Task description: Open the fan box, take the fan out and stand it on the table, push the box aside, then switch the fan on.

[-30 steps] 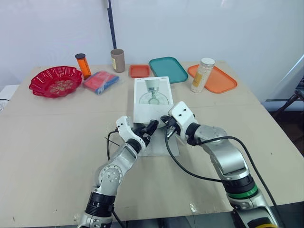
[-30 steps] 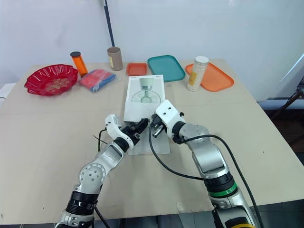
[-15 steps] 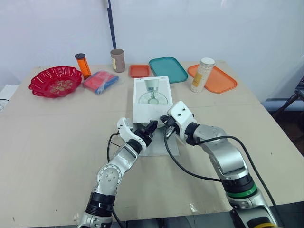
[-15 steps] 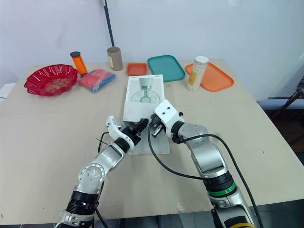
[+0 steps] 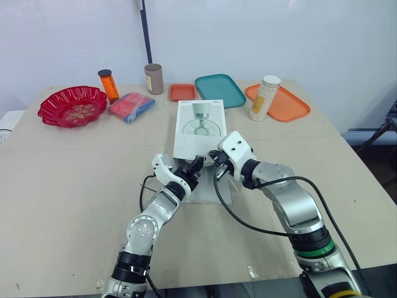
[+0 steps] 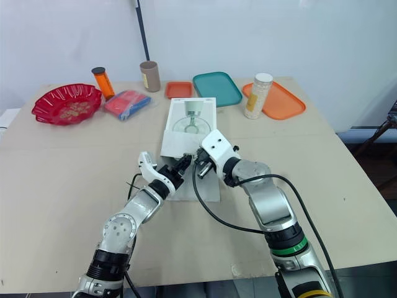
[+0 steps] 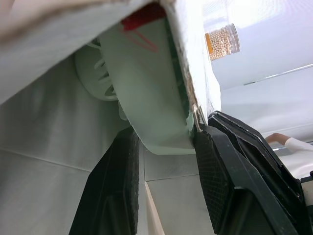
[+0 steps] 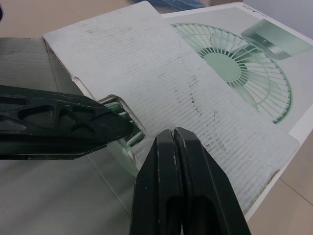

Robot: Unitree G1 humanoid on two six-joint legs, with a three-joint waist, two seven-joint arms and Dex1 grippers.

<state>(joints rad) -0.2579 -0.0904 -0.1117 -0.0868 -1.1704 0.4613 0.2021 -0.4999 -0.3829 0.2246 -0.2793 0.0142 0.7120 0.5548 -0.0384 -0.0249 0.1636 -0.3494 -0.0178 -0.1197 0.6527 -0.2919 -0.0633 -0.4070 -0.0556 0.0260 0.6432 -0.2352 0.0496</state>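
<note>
Fan point(image 7: 146, 88) edge pinched by left tool point(image 7: 166, 139) at box point(image 5: 198, 127) mouth.

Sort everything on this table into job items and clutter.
Job: box, fan, left gripper gripping the fan, right gripper.
Clutter: red bowl, orange bottle, cup, packet, small orange tray, teal tray, large orange tray, jar.

We see the left arm point(image 5: 147, 225) and right arm point(image 5: 293, 206) in rounded silver-grey segments with black joint bands. The right has a green ring point(image 5: 314, 253) far from the fan box point(image 5: 198, 127). Nearest the box, white wrist housings point(image 5: 232, 147) carry black fingers point(image 8: 171, 186). Black cables point(image 5: 245, 225) loop alongside.
</note>
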